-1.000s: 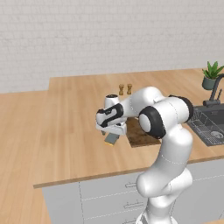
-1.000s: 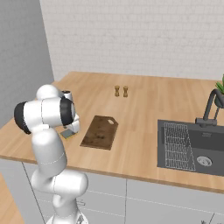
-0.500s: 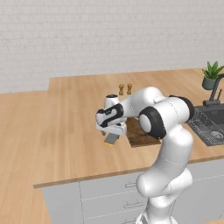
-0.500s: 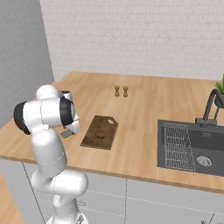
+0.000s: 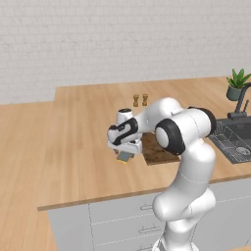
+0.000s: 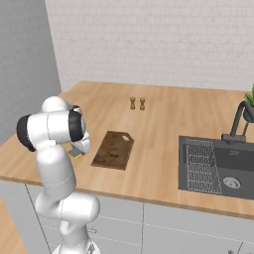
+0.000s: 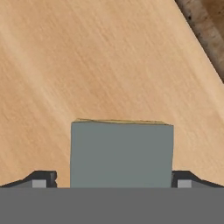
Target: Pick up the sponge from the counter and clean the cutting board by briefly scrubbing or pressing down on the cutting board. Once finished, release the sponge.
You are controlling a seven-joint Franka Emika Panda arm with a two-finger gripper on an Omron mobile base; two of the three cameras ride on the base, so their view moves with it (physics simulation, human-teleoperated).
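Counter (image 5: 73, 127) shot, claw (image 7: 121, 181) low over wood.
Claw open, the sponge (image 7: 121, 153) between both fingertips (image 7: 41, 179); cutting board (image 5: 158, 149) just beside it.

cutting board (image 6: 113, 150) on counter (image 6: 163, 119)

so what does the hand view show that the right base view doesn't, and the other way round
The hand view alone shows the gripper, a dark fingertip on each side of the sponge.

The right base view alone shows the whole cutting board with its handle slot, the two shakers, the sink and the faucet.

Both show the sponge, the light-wood counter and part of the cutting board.
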